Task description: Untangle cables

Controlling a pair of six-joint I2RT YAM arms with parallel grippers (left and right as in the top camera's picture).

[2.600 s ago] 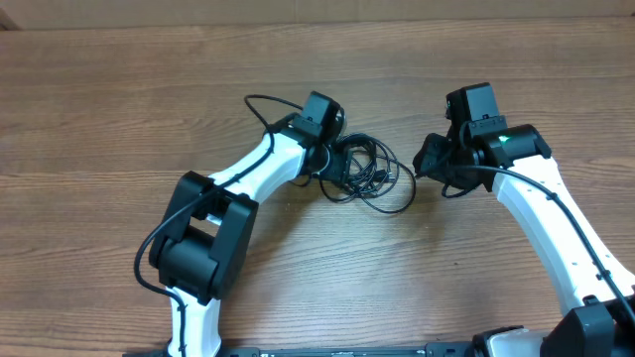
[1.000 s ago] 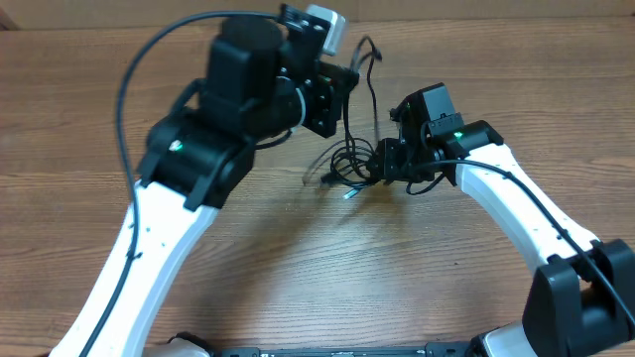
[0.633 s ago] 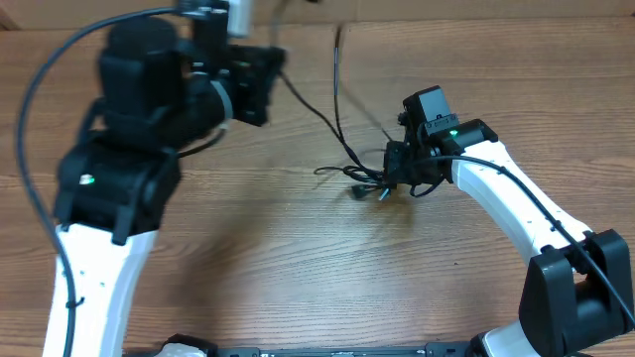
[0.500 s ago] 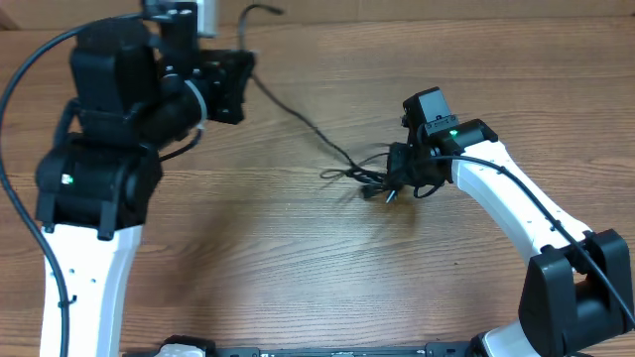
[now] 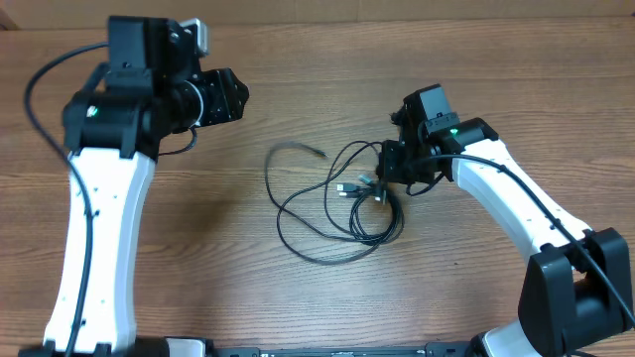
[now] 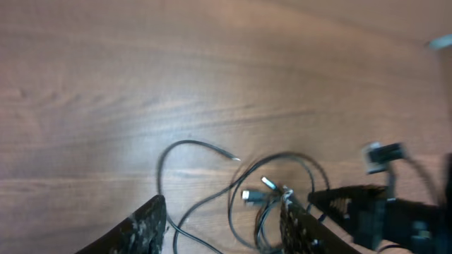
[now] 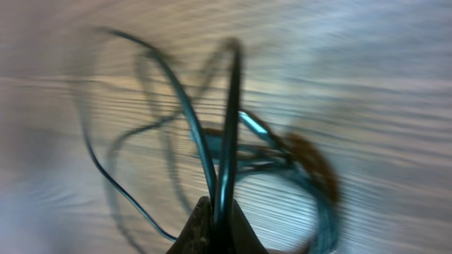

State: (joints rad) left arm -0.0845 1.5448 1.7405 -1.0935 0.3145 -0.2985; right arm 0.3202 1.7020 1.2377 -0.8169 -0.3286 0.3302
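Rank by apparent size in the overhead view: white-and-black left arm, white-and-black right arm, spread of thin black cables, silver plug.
1. white-and-black left arm, though maybe just nearer the camera
2. white-and-black right arm
3. thin black cables
4. silver plug

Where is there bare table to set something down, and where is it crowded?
Bare wooden table: the far strip between the left gripper and the right gripper, and the near stretch below the thin black cables. Crowded: the centre, where those loops spread from the shut right gripper.
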